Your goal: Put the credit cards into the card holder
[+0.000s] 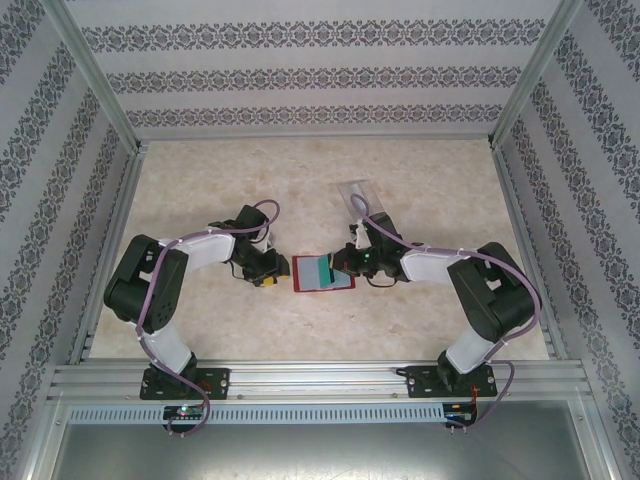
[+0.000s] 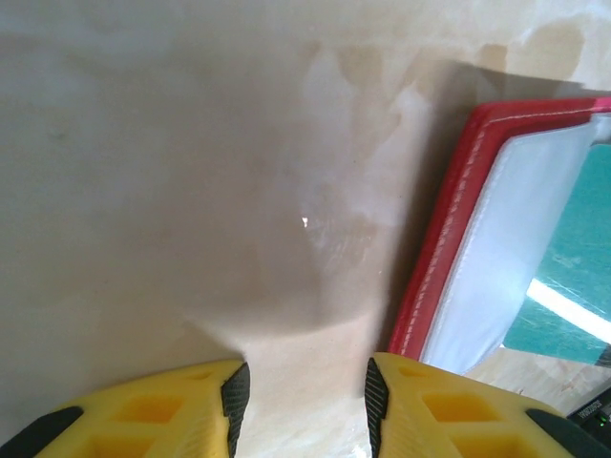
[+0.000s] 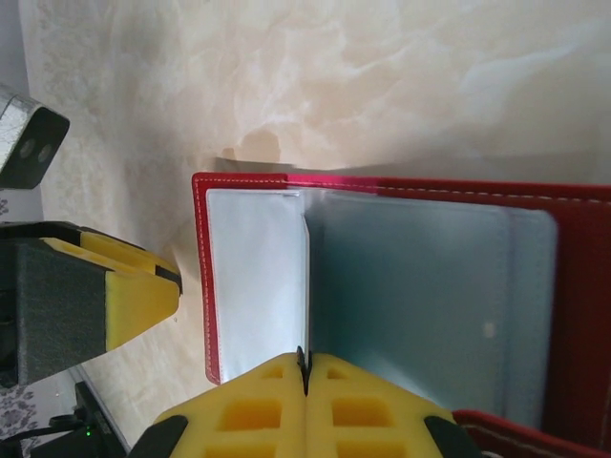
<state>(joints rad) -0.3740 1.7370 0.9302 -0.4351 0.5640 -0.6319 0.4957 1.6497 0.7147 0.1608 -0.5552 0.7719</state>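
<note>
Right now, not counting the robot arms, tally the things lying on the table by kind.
red wallet: 1
teal card: 1
clear plastic holder: 1
Total: 3

A robot test cell in a lab, not a lived-in room. Bare aluminium posts (image 1: 95, 75) frame a small booth whose walls (image 1: 300, 75) are flat panels papered in striped damask, like a backdrop. The table (image 1: 250, 180) has a pale marble-look top. Along its near edge runs a slotted aluminium rail (image 1: 320, 375), with the left arm (image 1: 160, 290) and right arm (image 1: 480, 290) bolted to it, lilac cables (image 1: 185, 415) trailing from their bases.
</note>
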